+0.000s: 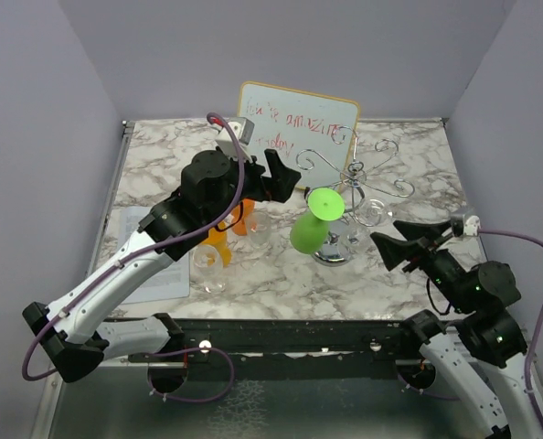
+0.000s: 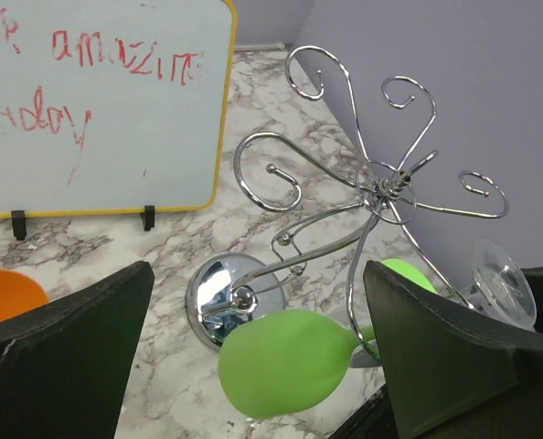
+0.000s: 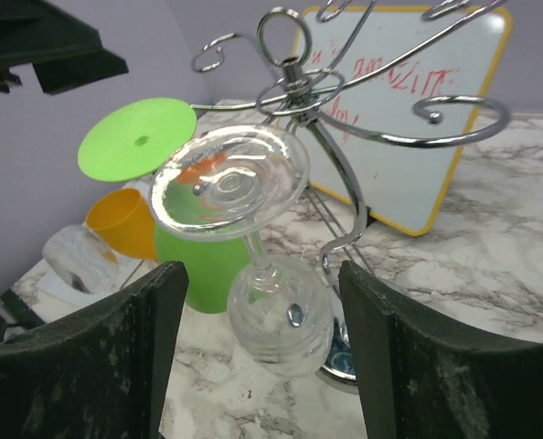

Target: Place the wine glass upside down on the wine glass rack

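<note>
The silver wire wine glass rack point(image 1: 356, 172) stands right of centre on its round shiny base point(image 2: 218, 294). A green wine glass point(image 1: 315, 225) hangs on it upside down and tilted, foot up, stem in a wire loop; its bowl point(image 2: 285, 362) lies beyond my left fingertips without touching them. A clear wine glass point(image 3: 279, 311) also hangs upside down on the rack. My left gripper point(image 1: 284, 181) is open and empty just left of the green glass. My right gripper point(image 1: 390, 240) is open and empty, its fingers to the right of the clear glass, apart from it.
A yellow-framed whiteboard point(image 1: 294, 123) with red writing stands behind the rack. Orange glasses point(image 1: 224, 240) and clear glasses point(image 1: 207, 262) stand on the marble table left of the rack. A paper sheet point(image 1: 153, 270) lies at the left.
</note>
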